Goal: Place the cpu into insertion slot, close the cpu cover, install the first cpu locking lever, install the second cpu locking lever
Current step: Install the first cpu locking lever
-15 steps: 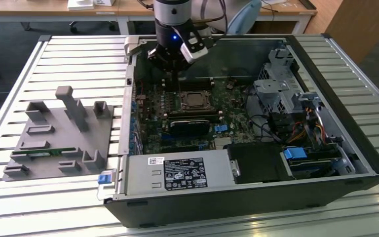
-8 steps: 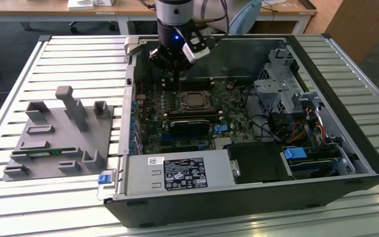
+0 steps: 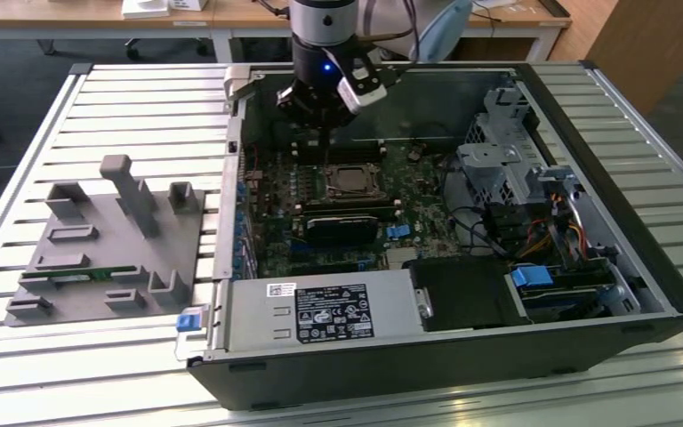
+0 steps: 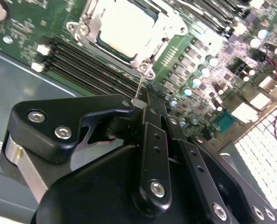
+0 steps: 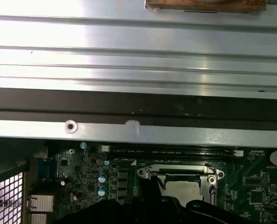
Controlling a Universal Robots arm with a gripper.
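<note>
Claw (image 4: 145,100) pinched together on a thin wire locking lever (image 4: 138,88) beside the insertion slot (image 3: 349,181), likely to swing it. Cpu (image 4: 127,28) sits seated under the closed cpu cover (image 4: 89,23).

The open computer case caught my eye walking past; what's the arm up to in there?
One robot arm reaches down into the open case, its gripper just above the motherboard beside the insertion slot. The cpu already sits in the slot, and the cpu cover lies closed around it. A thin metal locking lever runs from the cover's corner to the gripper's fingertips.
</note>
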